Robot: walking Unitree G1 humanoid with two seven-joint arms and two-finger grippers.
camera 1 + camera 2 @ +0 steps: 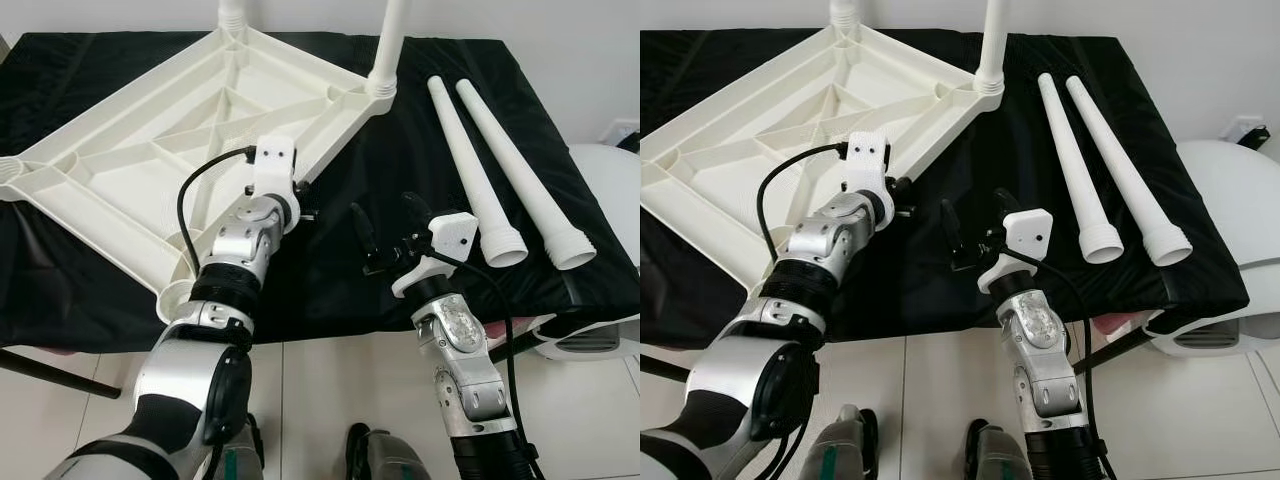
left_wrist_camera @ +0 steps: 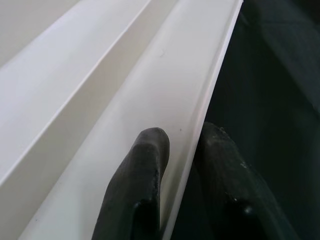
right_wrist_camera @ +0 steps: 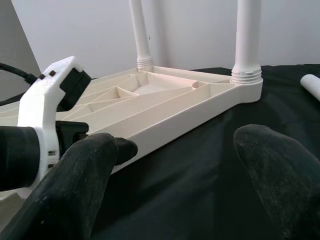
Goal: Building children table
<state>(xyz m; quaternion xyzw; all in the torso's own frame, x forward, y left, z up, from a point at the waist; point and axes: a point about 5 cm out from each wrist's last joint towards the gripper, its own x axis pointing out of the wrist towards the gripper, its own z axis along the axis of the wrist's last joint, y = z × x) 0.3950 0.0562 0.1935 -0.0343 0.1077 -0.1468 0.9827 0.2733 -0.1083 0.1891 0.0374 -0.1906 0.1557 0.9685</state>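
The white plastic table top lies upside down on the black cloth, ribs facing up. Two legs stand screwed into its far corners. Two loose white legs lie side by side on the cloth to the right. My left gripper is shut on the table top's near right rim, one finger on each side of the thin edge. My right gripper hovers open just above the cloth, right of the left gripper and short of the loose legs; its fingers hold nothing.
The black cloth covers a low table whose front edge runs just before my arms. A white rounded appliance stands at the right, beside the table. Tiled floor lies below.
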